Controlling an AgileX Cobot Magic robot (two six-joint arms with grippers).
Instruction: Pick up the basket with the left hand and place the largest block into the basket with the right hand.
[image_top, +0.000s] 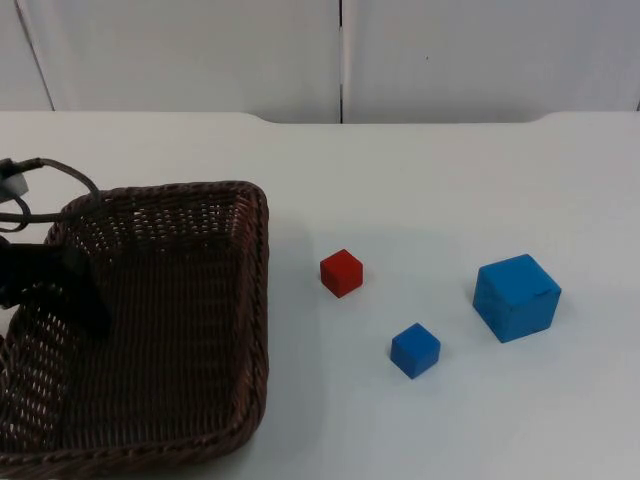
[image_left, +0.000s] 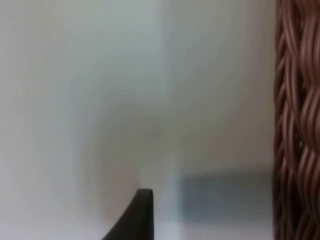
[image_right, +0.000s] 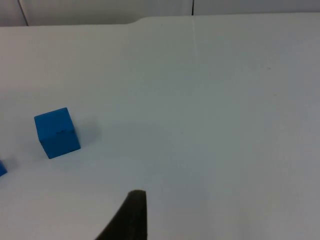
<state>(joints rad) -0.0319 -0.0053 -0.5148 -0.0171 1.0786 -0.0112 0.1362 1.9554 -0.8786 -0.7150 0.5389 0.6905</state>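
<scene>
Basket (image_top: 170, 330) in my left pincer (image_top: 60, 285), gripped at its left rim; weave sits just beside the fingertip in the left wrist view; I judge the basket step done. Right pincer (image_right: 131, 217) hangs above the table (image_top: 420, 170), well apart from the large blue block (image_top: 516, 297); can't tell its opening. Next: bring the right arm down over that block. Small blue block (image_top: 415, 350) and red block (image_top: 341, 272) lie between block and basket; carry over them.
</scene>
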